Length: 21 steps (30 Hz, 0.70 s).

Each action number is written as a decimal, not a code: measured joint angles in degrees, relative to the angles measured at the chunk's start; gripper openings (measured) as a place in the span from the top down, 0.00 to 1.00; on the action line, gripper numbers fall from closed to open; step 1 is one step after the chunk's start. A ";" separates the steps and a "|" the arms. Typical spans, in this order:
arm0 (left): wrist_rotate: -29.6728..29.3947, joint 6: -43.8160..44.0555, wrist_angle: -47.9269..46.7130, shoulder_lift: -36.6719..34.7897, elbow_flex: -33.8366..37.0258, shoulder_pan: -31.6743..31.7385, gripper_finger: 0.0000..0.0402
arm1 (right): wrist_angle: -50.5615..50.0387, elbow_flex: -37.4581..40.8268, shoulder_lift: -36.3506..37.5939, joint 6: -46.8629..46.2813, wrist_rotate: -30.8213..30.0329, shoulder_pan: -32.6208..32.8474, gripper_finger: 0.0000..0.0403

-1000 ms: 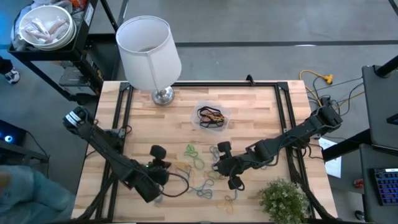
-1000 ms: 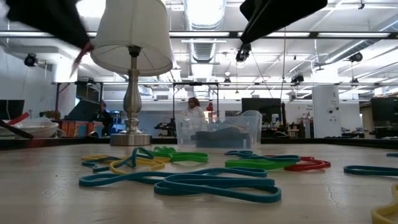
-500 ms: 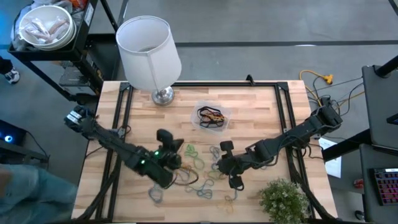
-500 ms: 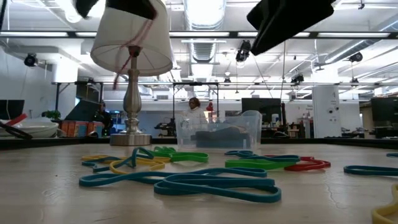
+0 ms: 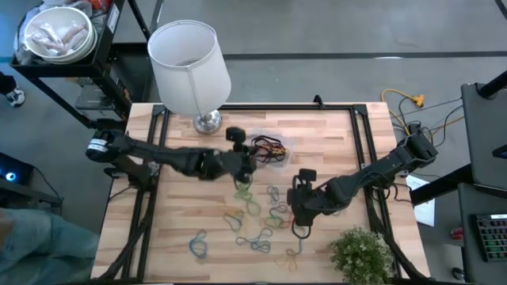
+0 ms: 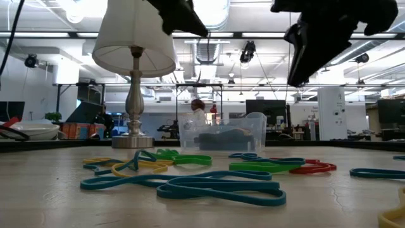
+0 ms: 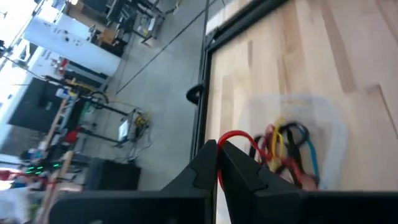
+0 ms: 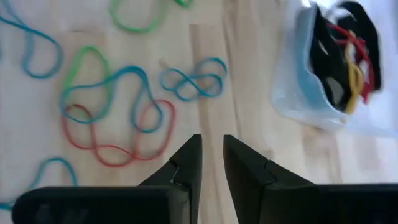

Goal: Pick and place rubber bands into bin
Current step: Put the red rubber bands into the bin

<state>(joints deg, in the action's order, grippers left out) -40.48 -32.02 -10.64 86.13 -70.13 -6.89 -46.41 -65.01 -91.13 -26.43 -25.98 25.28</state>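
Note:
The clear bin (image 5: 273,141) stands at the table's far middle with several coloured bands inside. Many loose rubber bands (image 5: 255,207) in blue, green, red and yellow lie flat on the wood near the front middle, and they also fill the low view (image 6: 209,187). My left gripper (image 5: 244,168) hovers just left of the bin, shut on a red rubber band (image 7: 238,135). My right gripper (image 5: 296,207) hangs open above the bands, right of their middle, and in its wrist view (image 8: 212,149) nothing is between the fingers. My left gripper pinches the red rubber band at one spot of its loop (image 7: 226,138) between its two fingertips. The rest of the loop curls out past the fingertips, lifted clear of the table, with the bin (image 7: 323,127) beyond it.
A lamp with a white shade (image 5: 188,55) stands at the far left on its metal base (image 5: 207,121). A potted plant (image 5: 360,249) sits at the near right corner. Black rails (image 5: 154,150) run along the table's sides. A white bowl (image 5: 57,36) is off the table.
My left gripper has travelled from the near left part of the table toward the far edge and the right, ending beside the bin, and has risen. My right gripper has shifted slightly right and turned.

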 joint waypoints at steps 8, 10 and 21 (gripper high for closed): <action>9.97 -0.43 6.64 2.93 0.00 9.91 1.00 | -1.38 0.00 0.00 -0.45 -2.59 0.00 0.85; 11.37 -0.43 8.13 4.50 -0.01 11.62 1.00 | -1.37 0.00 0.00 -0.30 -2.59 0.00 0.85; 17.68 -0.01 11.65 14.55 -0.35 18.21 1.00 | -1.35 0.00 0.00 -0.09 -2.61 0.00 0.85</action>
<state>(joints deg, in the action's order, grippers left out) -22.81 -32.03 1.02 100.67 -70.48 11.31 -47.77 -65.01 -91.13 -26.52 -28.59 25.28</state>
